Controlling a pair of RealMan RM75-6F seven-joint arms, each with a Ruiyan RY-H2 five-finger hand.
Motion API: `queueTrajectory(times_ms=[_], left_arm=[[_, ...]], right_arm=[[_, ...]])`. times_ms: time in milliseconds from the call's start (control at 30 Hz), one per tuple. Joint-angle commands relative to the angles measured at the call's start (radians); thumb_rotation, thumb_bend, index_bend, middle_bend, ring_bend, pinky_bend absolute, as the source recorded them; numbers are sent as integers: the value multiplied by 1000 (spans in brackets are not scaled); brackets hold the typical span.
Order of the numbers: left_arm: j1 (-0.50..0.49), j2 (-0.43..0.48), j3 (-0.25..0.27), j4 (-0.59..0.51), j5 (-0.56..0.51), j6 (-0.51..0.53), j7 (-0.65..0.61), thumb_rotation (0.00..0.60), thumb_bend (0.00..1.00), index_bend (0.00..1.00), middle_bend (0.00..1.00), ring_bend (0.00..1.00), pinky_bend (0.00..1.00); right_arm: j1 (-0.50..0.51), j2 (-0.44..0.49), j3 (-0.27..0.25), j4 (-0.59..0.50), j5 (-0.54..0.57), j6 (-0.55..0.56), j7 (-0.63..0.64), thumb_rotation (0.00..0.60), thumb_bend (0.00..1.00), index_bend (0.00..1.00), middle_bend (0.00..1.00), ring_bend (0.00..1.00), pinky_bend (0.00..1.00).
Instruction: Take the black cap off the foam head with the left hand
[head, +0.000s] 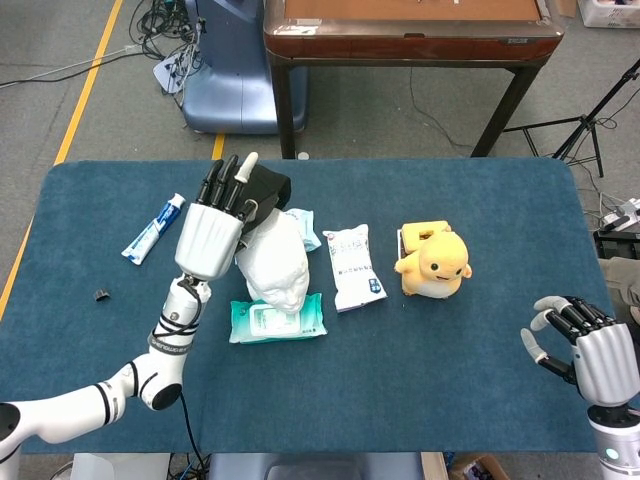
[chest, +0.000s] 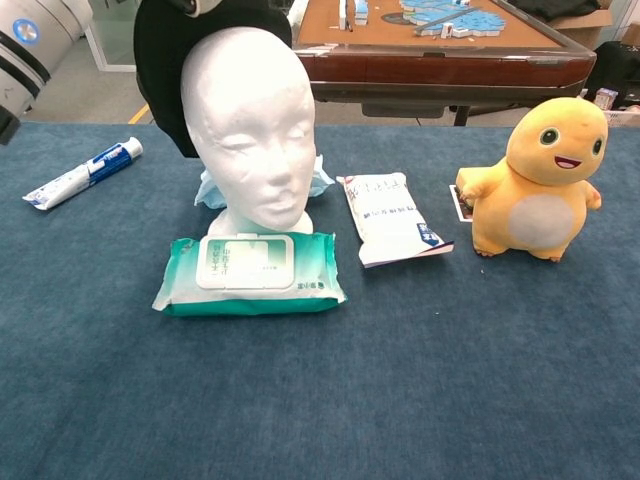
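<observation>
The white foam head (head: 277, 265) (chest: 250, 135) stands on the blue table. Its crown is bare in the chest view. The black cap (head: 262, 190) (chest: 165, 60) hangs off the back left of the head, behind it in the chest view. My left hand (head: 215, 225) holds the cap up, its fingers stretched over it. In the chest view only that arm's white forearm (chest: 35, 40) shows at the top left. My right hand (head: 580, 350) is held up over the near right table edge, fingers loosely curled and holding nothing.
A green wet-wipes pack (head: 277, 320) (chest: 250, 272) lies in front of the head. Right of it lie a white pouch (head: 353, 266) (chest: 390, 218) and a yellow plush toy (head: 436, 262) (chest: 545, 180). A toothpaste tube (head: 153, 229) (chest: 83, 173) lies at the left. A small dark piece (head: 101, 295) sits near the left edge.
</observation>
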Motion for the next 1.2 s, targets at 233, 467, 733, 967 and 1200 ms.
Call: queueTrajectory(times_ms=[233, 467, 733, 967, 1200], left_arm=[[15, 33, 21, 47, 7, 29, -17, 600, 307, 631, 39, 0, 93], [41, 75, 39, 67, 17, 58, -48, 600, 307, 631, 40, 0, 93], [79, 112, 61, 125, 9, 80, -107, 600, 308, 631, 45, 0, 93], [117, 117, 99, 213, 14, 106, -172, 600, 307, 631, 47, 0, 93], [167, 117, 138, 287, 28, 154, -239, 600, 307, 631, 49, 0, 93]], right_arm=[[0, -1, 0, -1, -1, 0, -3, 600, 318, 590, 468, 419, 603], [1, -2, -2, -1, -4, 0, -6, 600, 318, 590, 468, 419, 603], [2, -4, -3, -2, -5, -3, -12, 600, 318, 590, 468, 419, 603], [3, -7, -5, -1, -8, -6, -19, 600, 318, 590, 468, 419, 603], [3, -7, -6, -3, -8, -6, -21, 600, 318, 590, 468, 419, 603]])
